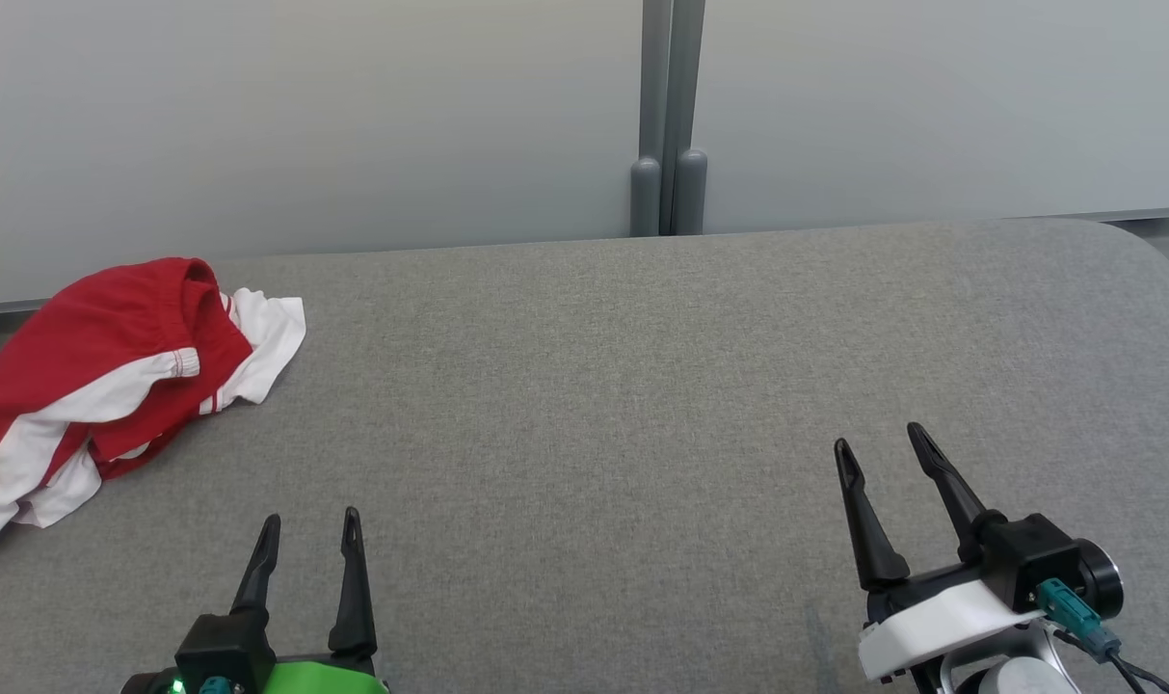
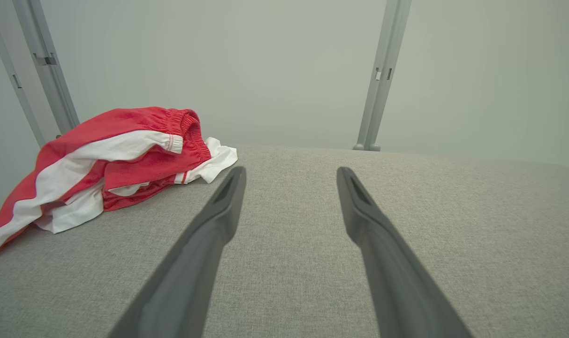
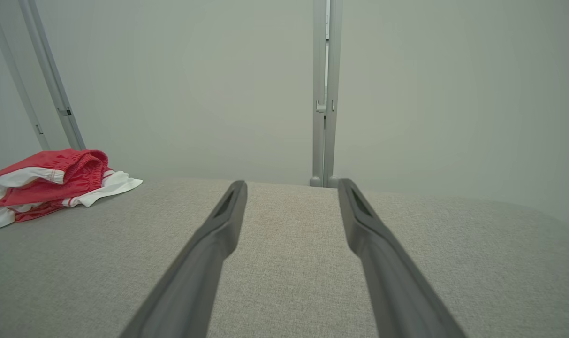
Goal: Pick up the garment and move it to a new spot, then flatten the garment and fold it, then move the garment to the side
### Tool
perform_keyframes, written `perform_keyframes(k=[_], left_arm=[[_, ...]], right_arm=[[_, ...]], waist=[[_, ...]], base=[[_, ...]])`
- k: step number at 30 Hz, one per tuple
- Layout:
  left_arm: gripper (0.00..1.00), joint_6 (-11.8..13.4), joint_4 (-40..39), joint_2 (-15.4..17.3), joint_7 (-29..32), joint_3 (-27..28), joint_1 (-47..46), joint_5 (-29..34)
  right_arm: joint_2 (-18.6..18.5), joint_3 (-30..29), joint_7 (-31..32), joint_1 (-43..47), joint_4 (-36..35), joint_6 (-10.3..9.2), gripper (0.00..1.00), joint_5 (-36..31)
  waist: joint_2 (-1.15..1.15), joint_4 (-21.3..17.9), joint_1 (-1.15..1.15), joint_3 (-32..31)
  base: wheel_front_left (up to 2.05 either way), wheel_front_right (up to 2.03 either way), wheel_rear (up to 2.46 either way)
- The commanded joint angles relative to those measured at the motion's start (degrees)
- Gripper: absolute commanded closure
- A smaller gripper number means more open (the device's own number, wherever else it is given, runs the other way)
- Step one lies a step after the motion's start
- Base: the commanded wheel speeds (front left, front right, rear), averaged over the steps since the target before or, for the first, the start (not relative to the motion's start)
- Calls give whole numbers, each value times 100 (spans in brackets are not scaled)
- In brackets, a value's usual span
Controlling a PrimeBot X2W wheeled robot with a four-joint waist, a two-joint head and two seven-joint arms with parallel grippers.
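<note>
The garment [image 1: 112, 366] is a crumpled heap of red cloth with white stripes, lying at the far left of the grey table [image 1: 642, 386] and spilling over its left edge. The left wrist view has the garment [image 2: 110, 159] ahead and to the left; the right wrist view has the garment [image 3: 45, 183] far off at the left. My left gripper [image 1: 312, 525] stands open near the front edge, right of the heap and clear of it. Open too, my right gripper [image 1: 878, 439] sits at the lower right, empty. Nothing lies between my left gripper's [image 2: 291, 173] or my right gripper's [image 3: 291, 185] fingers.
A pale partition wall with a grey upright post [image 1: 669, 116] runs along the table's far edge. The table's rounded right corner [image 1: 1143, 246] curves away at the back right. Grey fabric surface stretches between the heap and my right arm.
</note>
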Motion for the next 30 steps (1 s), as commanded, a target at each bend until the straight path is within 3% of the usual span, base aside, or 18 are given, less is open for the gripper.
perform_keyframes(k=[1,23,30], left_arm=[[0,23,2,37,-15,12,53,-34],[0,64,65,121,13,-58,-12,-132],[0,87,21,149,32,-68,-92,-169]], right_arm=[[-28,2,-18,-11,39,2,0,0],[-28,-48,-18,-44,95,2,0,22],[-25,-120,-18,-11,23,2,0,-15]], waist=[[24,3,0,1],[24,32,0,-8],[24,349,0,15]], base=[[0,0,0],[0,0,0],[0,0,0]])
